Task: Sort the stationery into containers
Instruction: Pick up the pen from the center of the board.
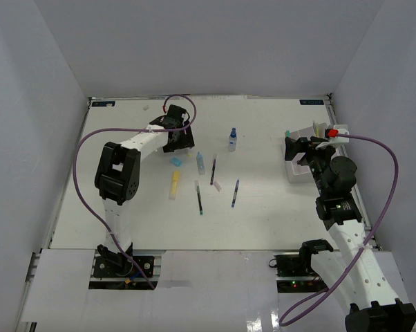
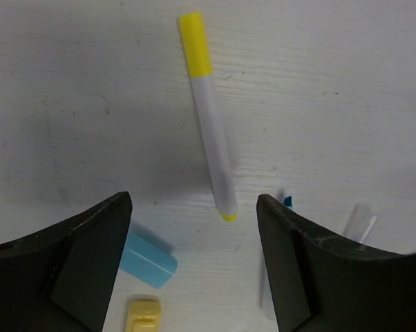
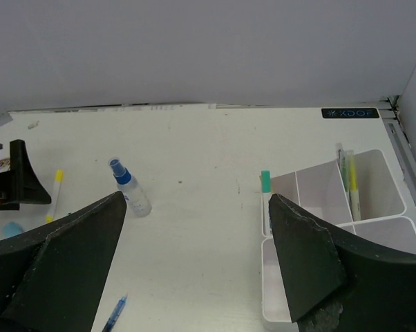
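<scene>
the stationery is mostly spread out on the white table top (image 1: 263, 214), well apart from the white translucent plastic organizer box (image 3: 391, 207) at the right side. two thin yellowish pens (image 3: 352, 183) already stand in its far compartment. a teal-capped white pen (image 3: 265, 183) lies at the box's left wall; whether it is inside or outside cannot be told.

the left gripper (image 2: 193, 207) hangs over a white marker with a yellow cap (image 2: 211, 131), its fingers spread wide and holding nothing. only the marker's near end lies between the fingertips. a grasp so close to the end would probably let the marker tilt or slip out. the marker is also round, so a touch from one finger could roll it away. the light-blue eraser block (image 2: 147, 259) lies just beside the left finger and could be pinched together with the marker.

the right gripper (image 3: 196, 207) is also wide open and empty, near the box. a careless move there could knock the teal-capped pen or push the light box.
</scene>
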